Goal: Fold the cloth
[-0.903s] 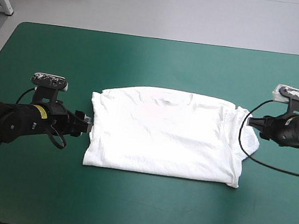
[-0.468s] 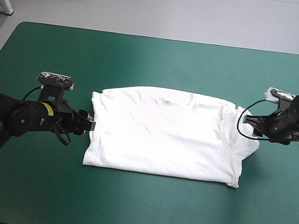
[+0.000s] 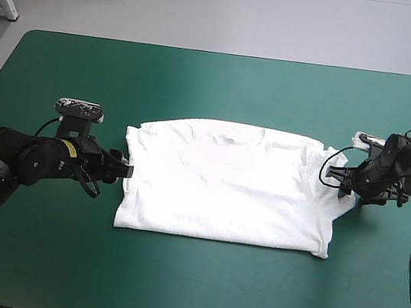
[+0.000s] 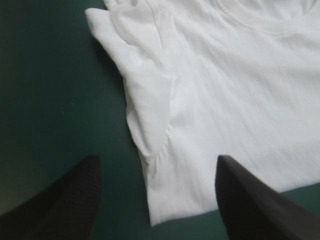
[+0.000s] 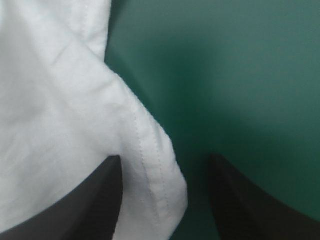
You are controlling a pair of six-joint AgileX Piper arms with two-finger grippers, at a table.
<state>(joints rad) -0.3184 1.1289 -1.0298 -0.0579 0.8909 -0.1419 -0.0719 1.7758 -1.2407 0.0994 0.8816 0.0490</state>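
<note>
The white T-shirt (image 3: 228,184) lies flat in the middle of the table, folded into a wide rectangle with its collar toward the far edge. My left gripper (image 3: 124,170) is at the shirt's left edge, open. In the left wrist view the folded sleeve and side edge of the T-shirt (image 4: 225,90) lie between and ahead of the left gripper (image 4: 157,162). My right gripper (image 3: 335,176) is at the right sleeve, open. In the right wrist view the stitched hem of the T-shirt (image 5: 60,125) reaches in between the fingers of the right gripper (image 5: 164,165).
The teal-green cover (image 3: 223,87) surrounds the shirt on all sides, with wide strips toward the far edge and the near edge. Nothing else lies on the table.
The right gripper has moved left and lower, in to the shirt's right sleeve. The left gripper has crept slightly right to the shirt's left edge. The shirt has not moved.
</note>
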